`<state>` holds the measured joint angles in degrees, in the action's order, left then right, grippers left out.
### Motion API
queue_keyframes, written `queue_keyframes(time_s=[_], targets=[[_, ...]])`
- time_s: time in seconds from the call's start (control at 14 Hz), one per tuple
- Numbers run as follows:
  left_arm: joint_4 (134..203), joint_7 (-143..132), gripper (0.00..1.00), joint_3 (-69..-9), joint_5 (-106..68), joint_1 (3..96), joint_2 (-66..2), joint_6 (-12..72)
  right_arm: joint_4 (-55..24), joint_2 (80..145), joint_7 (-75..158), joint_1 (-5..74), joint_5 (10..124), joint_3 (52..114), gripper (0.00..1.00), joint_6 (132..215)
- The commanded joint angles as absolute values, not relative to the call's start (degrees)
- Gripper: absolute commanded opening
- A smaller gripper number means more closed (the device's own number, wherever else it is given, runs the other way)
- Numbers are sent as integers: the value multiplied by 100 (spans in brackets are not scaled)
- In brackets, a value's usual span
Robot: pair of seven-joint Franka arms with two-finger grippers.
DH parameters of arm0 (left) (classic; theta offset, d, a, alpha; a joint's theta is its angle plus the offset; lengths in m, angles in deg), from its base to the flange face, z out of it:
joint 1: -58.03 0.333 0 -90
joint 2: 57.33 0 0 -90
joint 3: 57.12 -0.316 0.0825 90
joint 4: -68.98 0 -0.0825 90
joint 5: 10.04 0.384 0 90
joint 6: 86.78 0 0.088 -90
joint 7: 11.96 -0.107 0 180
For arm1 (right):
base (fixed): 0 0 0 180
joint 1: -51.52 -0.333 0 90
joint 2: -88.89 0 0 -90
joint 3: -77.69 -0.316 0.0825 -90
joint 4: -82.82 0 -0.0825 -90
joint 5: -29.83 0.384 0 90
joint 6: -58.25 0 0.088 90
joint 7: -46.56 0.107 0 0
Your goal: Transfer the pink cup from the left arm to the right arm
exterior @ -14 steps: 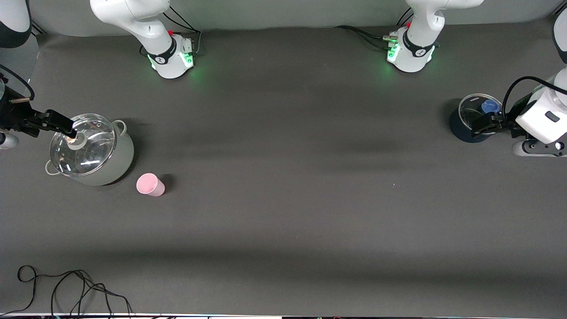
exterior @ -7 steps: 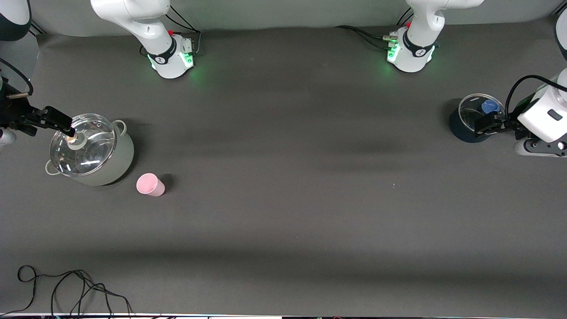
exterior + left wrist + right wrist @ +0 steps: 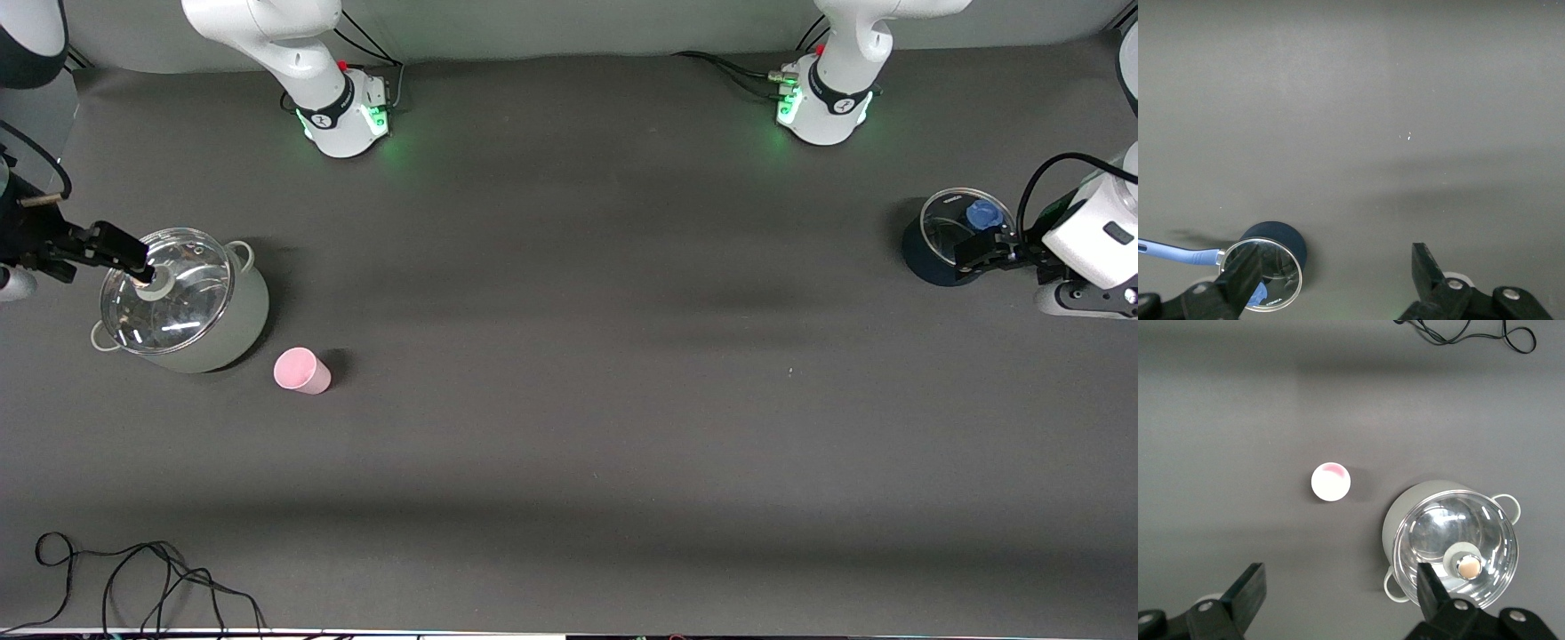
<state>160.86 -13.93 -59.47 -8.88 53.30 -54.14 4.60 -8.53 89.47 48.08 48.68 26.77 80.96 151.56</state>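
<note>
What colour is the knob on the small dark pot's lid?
Blue. The knob on the dark pot shows best in the front view.

Two robot arms are seen, each ending in one gripper: the left gripper (image 3: 967,252) and the right gripper (image 3: 124,252), two grippers in all. One pink cup (image 3: 300,371) is counted. Two pots are counted: one pale pot (image 3: 227,333) and one dark blue pot (image 3: 920,253). Two glass lids are counted, one on each pot. One tangle of black cable (image 3: 142,578) is seen on the table (image 3: 587,400).
</note>
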Motion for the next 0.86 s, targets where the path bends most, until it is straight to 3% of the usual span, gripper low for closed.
queue_keyframes(time_s=[0.0,0.79], targets=[[15951,-1451,100,-6037,-793,5214,-5355,454,-551,9161,4788,4880,2754,8068,100,15107],[15907,-1451,100,-6037,-793,5214,-5346,462,-559,9196,4788,4880,2842,8068,100,15107]])
